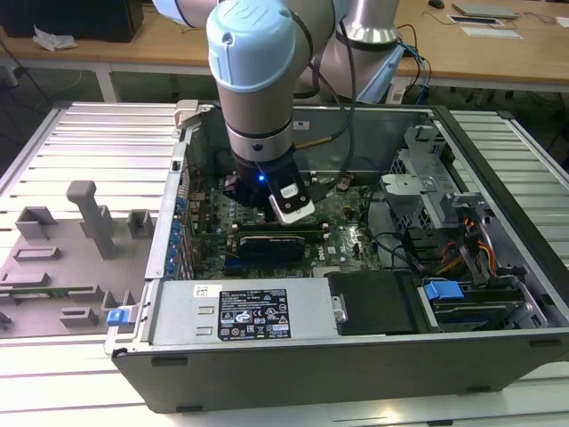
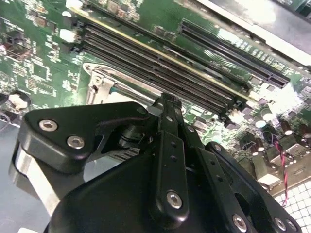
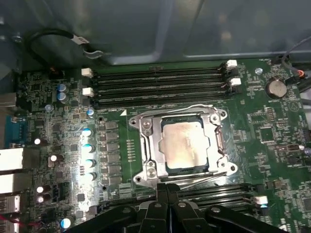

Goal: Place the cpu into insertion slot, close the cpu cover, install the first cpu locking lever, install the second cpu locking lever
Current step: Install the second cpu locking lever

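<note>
In the first wrist view the cpu [image 3: 187,145], a pale silver square, lies in the insertion slot [image 3: 167,168] on the green board. The cpu cover [image 3: 150,145], a silver frame, lies flat around it. One thin wire lever [image 3: 194,107] runs along one side of the cover, and another [image 3: 204,178] along the side nearest my fingers. My gripper [image 3: 166,188] is shut with nothing in it, its tips just off that nearer edge of the socket. The second wrist view has a fingertip [image 2: 167,100] beside a corner of the cover [image 2: 99,82]. In the exterior view the gripper [image 1: 265,197] hangs low inside the open case.
Long black memory slots [image 3: 155,82] flank the socket on both sides. A round coin cell [image 3: 277,88] and rows of capacitors [image 3: 86,145] stand on the board. The case wall [image 1: 169,222], power supply [image 1: 258,311] and drive cage [image 1: 427,178] hem in the arm. Grey fixtures [image 1: 89,213] stand at the exterior view's left.
</note>
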Available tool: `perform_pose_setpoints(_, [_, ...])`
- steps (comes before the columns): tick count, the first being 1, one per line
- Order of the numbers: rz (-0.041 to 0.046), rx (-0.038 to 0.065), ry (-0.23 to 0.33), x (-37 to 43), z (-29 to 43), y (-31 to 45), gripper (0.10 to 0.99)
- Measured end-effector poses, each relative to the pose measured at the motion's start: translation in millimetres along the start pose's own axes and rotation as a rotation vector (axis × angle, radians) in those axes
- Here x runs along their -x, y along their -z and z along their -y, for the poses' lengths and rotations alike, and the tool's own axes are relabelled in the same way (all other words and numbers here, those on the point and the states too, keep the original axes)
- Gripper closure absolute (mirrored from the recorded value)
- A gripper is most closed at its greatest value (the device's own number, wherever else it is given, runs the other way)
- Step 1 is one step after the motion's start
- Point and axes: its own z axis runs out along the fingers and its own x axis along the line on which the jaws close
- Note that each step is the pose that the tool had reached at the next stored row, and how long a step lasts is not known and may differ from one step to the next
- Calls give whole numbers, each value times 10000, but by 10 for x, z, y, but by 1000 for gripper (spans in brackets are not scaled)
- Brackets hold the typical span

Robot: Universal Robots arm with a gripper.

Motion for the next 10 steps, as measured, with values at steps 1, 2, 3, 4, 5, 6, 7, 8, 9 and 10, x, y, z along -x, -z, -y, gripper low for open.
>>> perform_pose_setpoints(1, [-2, 17, -1, -23, 7, -7, 980])
perform_pose_setpoints(2, [-5, 43, -4, -45, 12, -13, 980])
perform_pose_setpoints(3, [-7, 68, -7, -62, 15, -18, 980])
perform_pose_setpoints(4, [-9, 99, -10, -77, 18, -23, 980])
perform_pose_setpoints(5, [-14, 152, -17, -90, 21, -32, 980])
perform_pose_setpoints(6, [-16, 188, -19, -94, 23, -38, 980])
perform_pose_setpoints(7, [-20, 237, -25, -107, 25, -48, 980])
perform_pose_setpoints(8, [-23, 268, -28, -114, 27, -54, 980])
perform_pose_setpoints(9, [-25, 297, -31, -121, 28, -61, 980])
perform_pose_setpoints(10, [-29, 336, -34, -131, 30, -75, 980])
